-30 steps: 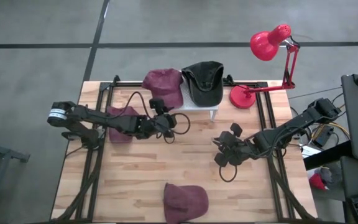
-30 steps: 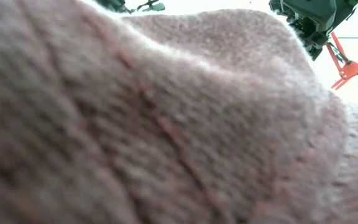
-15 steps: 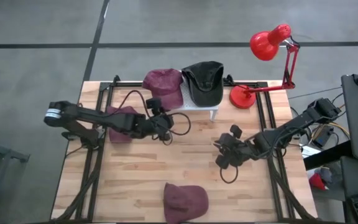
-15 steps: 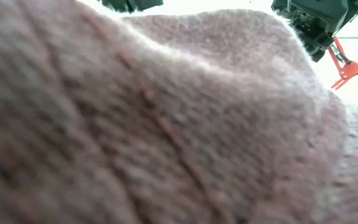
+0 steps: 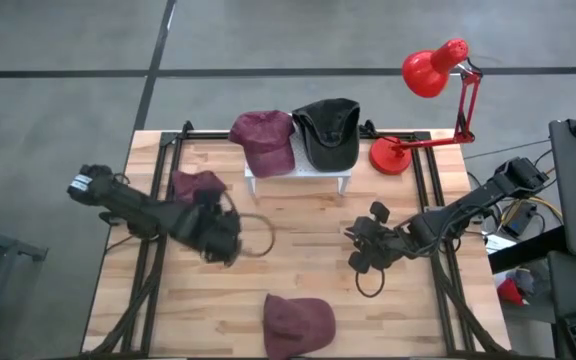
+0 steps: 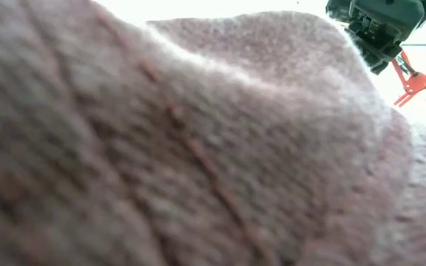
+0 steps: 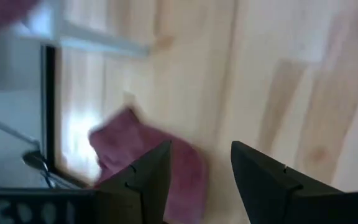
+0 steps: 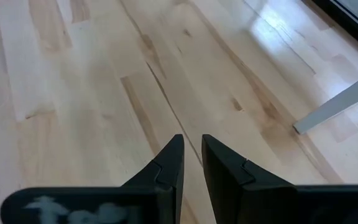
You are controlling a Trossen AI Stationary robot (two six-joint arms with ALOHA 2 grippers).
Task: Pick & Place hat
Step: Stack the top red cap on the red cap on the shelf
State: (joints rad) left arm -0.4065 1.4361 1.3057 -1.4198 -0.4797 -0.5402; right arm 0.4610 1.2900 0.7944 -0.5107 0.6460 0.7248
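Three maroon hats are in play. One (image 5: 265,140) lies on the white rack (image 5: 298,172) beside a black hat (image 5: 330,132). Another (image 5: 196,185) lies flat on the table near the left rail, also seen in the left wrist view (image 7: 120,149). My left gripper (image 5: 223,240), (image 7: 199,168) is open and hangs over bare wood between that hat and the table's middle. My right gripper (image 5: 361,250), (image 8: 191,158) is shut and hovers over bare wood right of centre.
A third maroon hat (image 5: 298,322) lies at the near edge and fills the low view (image 6: 183,148). A red desk lamp (image 5: 428,75) stands at the far right corner. Black rails (image 5: 153,240) run along both sides. Bare wood lies in the table's middle.
My left gripper has drawn back from the front of the white rack toward the table's near left, moving fast in the last half second. That uncovered the front left of the rack. The hats and my right arm have stayed put.
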